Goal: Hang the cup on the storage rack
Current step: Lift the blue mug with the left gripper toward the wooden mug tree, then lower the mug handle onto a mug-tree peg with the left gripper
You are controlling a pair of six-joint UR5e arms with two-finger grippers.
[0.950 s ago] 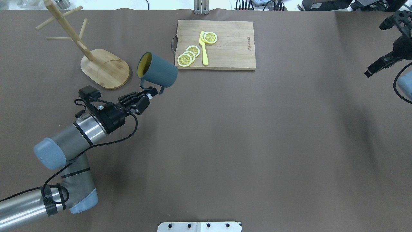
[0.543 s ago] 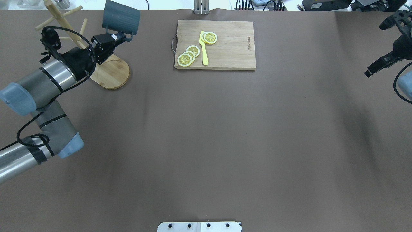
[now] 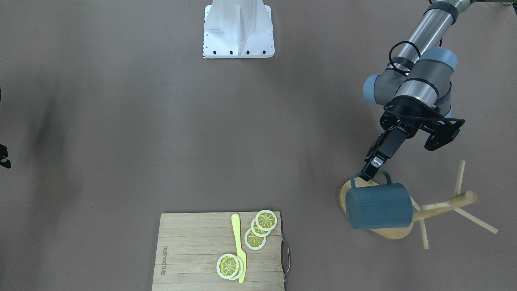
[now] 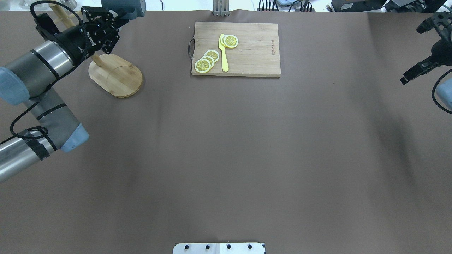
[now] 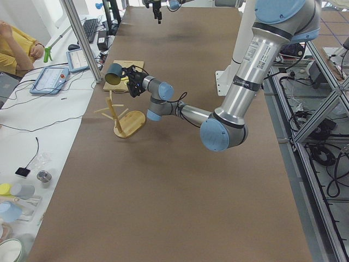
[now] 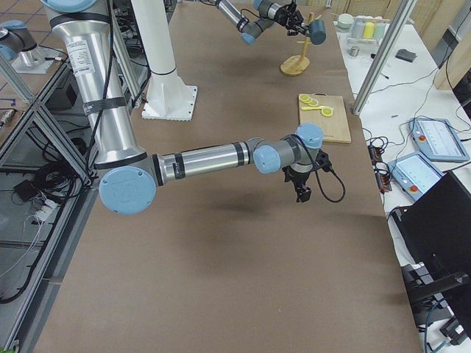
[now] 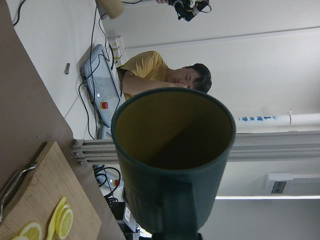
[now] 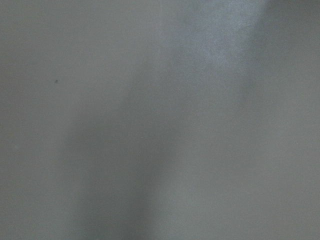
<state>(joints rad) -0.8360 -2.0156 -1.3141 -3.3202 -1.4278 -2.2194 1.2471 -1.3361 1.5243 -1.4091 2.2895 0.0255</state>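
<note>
**Cup held in the air over the rack, not on a peg**

The cup (image 3: pixel 377 206) is dark teal with ribs and a yellow-olive inside. It lies on its side in the air with its loop handle turned toward the robot. In the exterior left view the cup (image 5: pixel 113 73) is higher than the top of the storage rack (image 5: pixel 128 123), and its open mouth looks to the robot's left side. It touches no peg. From the front camera it covers a part of the oval base of the storage rack (image 3: pixel 444 205), and the post and thin pegs stand out beside it.

The left hand (image 3: pixel 368 174) is clamped on the handle of the cup. In the left wrist view the cup (image 7: pixel 175 150) fills the middle, mouth upward in the picture, and a person in a yellow shirt (image 7: pixel 160 75) is behind it.

The right hand (image 4: pixel 406 78) hangs over the far right side of the desk (image 4: pixel 247 158), well apart from everything. I cannot tell if its fingers are apart or together.

On the desk, to the right of the rack in the overhead view, lies a wooden cutting board (image 4: pixel 250 53) with lemon slices (image 4: pixel 212 55) and a yellow knife (image 4: pixel 223 56).
</note>
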